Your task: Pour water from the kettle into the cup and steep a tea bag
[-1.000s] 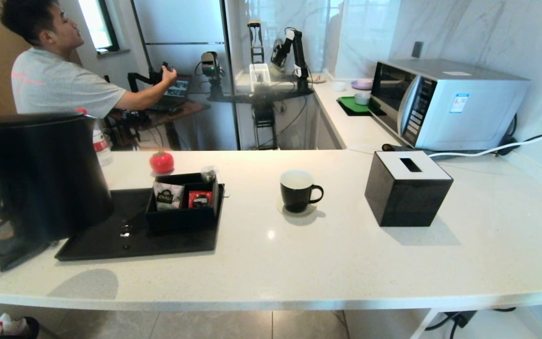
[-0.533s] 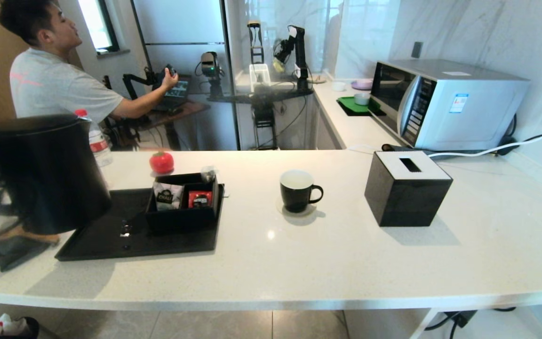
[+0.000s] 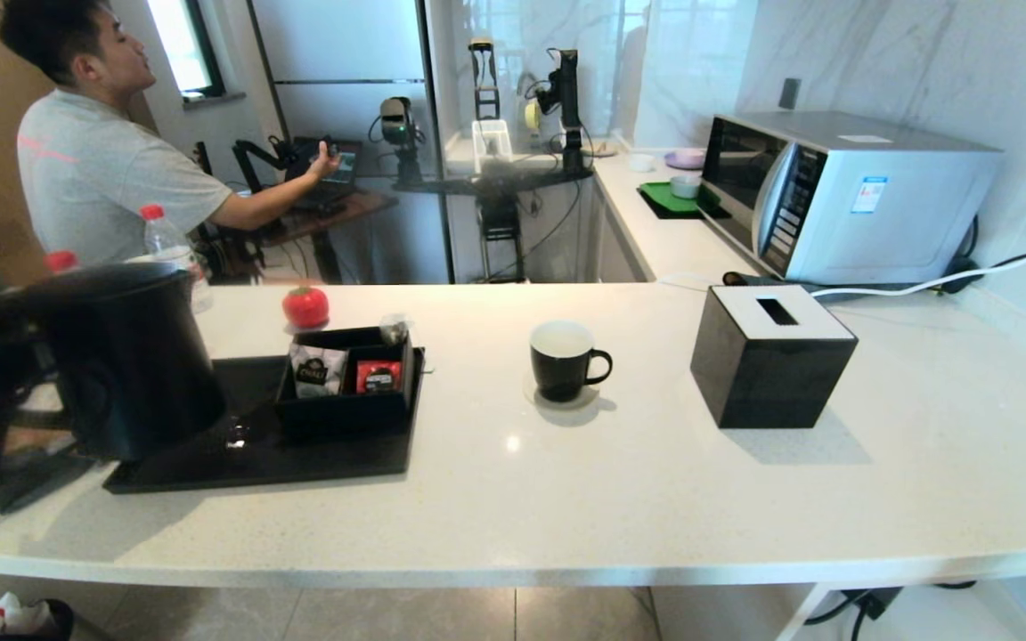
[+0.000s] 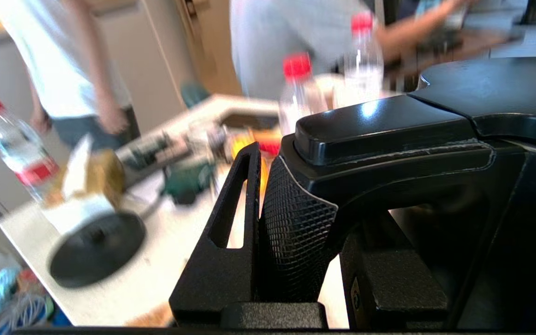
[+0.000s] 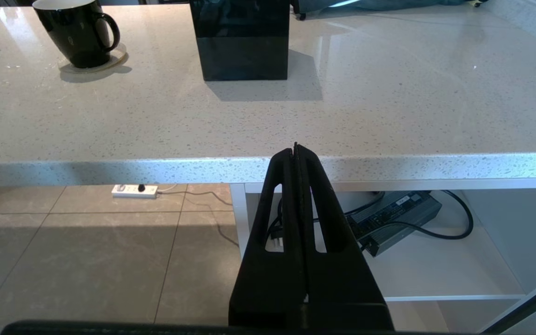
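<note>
Head view: we see the kettle (image 3: 126, 361), handle clamped in the left gripper (image 4: 296, 246), now lower and nearer the tray (image 3: 210, 467) than a second ago, cup (image 3: 564, 360) well apart, pour still pending, right gripper (image 5: 297, 153) closed, parked.

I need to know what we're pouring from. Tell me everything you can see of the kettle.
The kettle is a large matte black jug with a flat black lid and a loop handle textured on its grip. It is upright at the counter's left end, over the black tray. The left gripper is shut on its handle, fingers on either side.
</note>
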Motion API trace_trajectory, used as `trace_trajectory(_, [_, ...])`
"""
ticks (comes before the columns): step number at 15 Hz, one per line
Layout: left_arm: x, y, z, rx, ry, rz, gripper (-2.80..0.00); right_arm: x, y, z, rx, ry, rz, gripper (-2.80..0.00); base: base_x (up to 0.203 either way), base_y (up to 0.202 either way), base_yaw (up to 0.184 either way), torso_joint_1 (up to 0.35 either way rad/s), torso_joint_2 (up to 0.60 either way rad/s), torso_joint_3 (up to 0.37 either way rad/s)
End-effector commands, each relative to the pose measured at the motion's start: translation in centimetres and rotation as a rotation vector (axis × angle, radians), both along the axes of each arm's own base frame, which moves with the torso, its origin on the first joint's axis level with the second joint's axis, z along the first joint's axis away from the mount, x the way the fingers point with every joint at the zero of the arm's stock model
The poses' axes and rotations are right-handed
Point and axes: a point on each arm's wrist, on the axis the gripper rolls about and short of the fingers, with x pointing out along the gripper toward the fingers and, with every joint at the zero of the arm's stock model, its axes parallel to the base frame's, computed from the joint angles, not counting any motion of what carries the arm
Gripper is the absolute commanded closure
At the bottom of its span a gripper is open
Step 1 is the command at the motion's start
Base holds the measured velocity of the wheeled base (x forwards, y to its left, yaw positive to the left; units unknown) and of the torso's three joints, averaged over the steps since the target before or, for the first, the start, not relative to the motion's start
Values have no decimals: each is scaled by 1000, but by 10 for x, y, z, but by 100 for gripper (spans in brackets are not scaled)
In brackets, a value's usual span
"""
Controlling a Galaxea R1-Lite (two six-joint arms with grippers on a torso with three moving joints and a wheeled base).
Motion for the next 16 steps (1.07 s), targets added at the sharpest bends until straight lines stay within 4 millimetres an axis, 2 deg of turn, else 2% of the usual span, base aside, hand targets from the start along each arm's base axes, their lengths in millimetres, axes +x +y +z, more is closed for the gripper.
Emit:
trace_trajectory(1, [10,4,-16,-9,14,-2,0,0,0,0,0,1,0,0,0,0,0,0,0,0])
trace_trajectory(10, [52,20,-33,2,1,-46,0,0,0,0,0,0,0,0,0,0,0,0,0,0])
trace_trajectory(16, [70,18,-43,-11,-10,-105,0,0,0,0,0,0,0,0,0,0,0,0,0,0])
